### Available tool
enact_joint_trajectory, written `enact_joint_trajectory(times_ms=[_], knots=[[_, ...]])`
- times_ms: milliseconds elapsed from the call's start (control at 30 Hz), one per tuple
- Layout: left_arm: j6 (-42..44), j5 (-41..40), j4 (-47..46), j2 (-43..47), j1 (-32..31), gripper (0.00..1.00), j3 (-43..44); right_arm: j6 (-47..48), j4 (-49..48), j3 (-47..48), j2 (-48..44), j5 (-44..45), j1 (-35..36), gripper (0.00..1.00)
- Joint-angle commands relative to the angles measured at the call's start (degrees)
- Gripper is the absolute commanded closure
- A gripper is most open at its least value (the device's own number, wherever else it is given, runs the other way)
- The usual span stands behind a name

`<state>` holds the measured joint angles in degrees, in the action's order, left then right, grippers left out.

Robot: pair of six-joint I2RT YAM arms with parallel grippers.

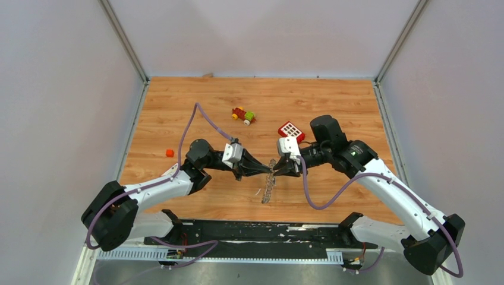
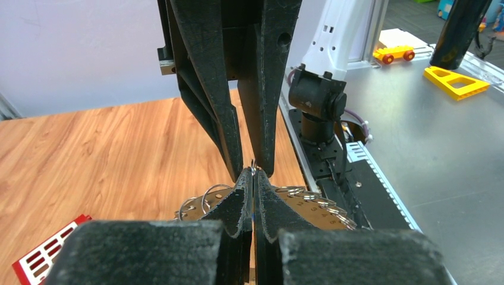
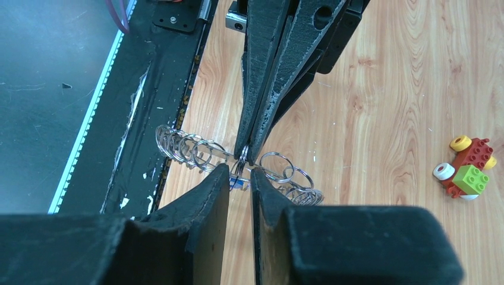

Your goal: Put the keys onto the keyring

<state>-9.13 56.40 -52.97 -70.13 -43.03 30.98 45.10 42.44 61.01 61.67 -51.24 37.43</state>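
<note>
The keyring (image 1: 268, 187) is a flat brown plate (image 2: 315, 208) edged with a row of silver split rings (image 3: 184, 145). It is held up in the air above the table's front middle. Both grippers meet nose to nose over its far end. My left gripper (image 2: 254, 173) is shut, pinching a thin silver ring of the keyring at its tips. Its black fingers (image 3: 261, 89) come down from the top of the right wrist view. A tiny blue-headed key (image 3: 238, 185) sits just below that pinched ring. My right gripper (image 3: 240, 172) has its jaws narrowly apart, flanking the ring and the blue key. The dark key does not show.
A red block with white squares (image 1: 291, 130) lies behind the right gripper. A small red-yellow-green toy (image 1: 243, 115) stands further back. A small orange piece (image 1: 170, 152) lies at the left. The black base rail (image 1: 249, 231) runs along the near edge, and walls enclose three sides.
</note>
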Motion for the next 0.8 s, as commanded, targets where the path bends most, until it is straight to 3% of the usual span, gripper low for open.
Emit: enact_joint_trajectory(times_ms=[0, 600, 733, 767], knots=[[-0.75, -1.05, -4.05, 0.01, 0.27, 1.0, 0.15, -0.63, -2.26, -0.05, -0.47, -2.55, 0.34, 0.8], [-1.06, -1.11, -4.48, -0.31, 0.31, 1.0, -0.02, -1.26, -3.53, -0.66, -1.08, -1.22, 0.28, 1.0], [2.25, -0.6, 0.12, -0.28, 0.31, 1.0, 0.87, 0.2, -0.78, 0.76, -0.97, 1.47, 0.33, 1.0], [3.83, -0.54, 2.3, -0.06, 0.32, 0.95, 1.57, 0.66, 0.14, 1.11, -0.75, 2.22, 0.3, 1.0]])
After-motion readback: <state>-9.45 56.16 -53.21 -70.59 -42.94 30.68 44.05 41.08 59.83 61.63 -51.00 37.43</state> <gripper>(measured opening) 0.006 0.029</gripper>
